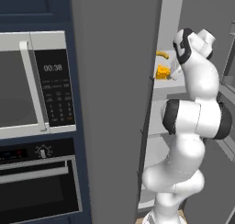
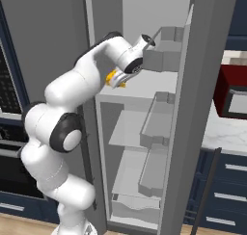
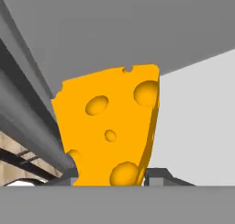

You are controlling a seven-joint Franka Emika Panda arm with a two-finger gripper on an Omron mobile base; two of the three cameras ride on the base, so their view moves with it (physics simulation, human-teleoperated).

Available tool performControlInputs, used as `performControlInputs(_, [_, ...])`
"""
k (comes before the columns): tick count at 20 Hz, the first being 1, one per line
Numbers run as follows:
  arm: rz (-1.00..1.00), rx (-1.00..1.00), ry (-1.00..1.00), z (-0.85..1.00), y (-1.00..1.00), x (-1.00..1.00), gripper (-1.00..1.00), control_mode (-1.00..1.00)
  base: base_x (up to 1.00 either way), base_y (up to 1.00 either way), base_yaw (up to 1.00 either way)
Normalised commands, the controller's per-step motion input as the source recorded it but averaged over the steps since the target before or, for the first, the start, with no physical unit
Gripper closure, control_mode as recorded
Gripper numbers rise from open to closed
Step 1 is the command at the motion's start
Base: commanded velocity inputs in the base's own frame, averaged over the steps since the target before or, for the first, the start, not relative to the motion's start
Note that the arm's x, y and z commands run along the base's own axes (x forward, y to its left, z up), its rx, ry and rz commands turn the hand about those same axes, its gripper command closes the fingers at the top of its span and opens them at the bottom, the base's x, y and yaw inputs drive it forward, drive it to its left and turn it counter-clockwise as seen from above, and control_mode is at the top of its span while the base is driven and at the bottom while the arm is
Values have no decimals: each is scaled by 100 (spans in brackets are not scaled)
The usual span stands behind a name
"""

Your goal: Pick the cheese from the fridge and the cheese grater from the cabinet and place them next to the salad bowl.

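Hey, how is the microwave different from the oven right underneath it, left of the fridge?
The microwave has a pale silver front, while the oven door is mostly dark glass. The microwave's handle stands vertical; the oven's bar handle runs horizontal. The microwave carries a digital display and a keypad, the oven a round knob. Both have their doors shut and sit in the same navy column.

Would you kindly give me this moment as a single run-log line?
phase: picking cheese | gripper: shut on cheese | place: fridge shelf, door open | grater: not yet fetched
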Motion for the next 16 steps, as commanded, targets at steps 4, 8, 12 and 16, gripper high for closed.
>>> performControlInputs(4, [-13, -3, 2, 37, 0, -51, 100, -100, 0, 0, 0])
performControlInputs(8, [-11, -3, 0, 32, -3, -53, 100, -100, 0, 0, 0])
performControlInputs(12, [-13, 0, 0, 16, 0, -55, 100, -100, 0, 0, 0])
performControlInputs(16, [-18, 0, 0, 11, 4, -54, 100, -100, 0, 0, 0])
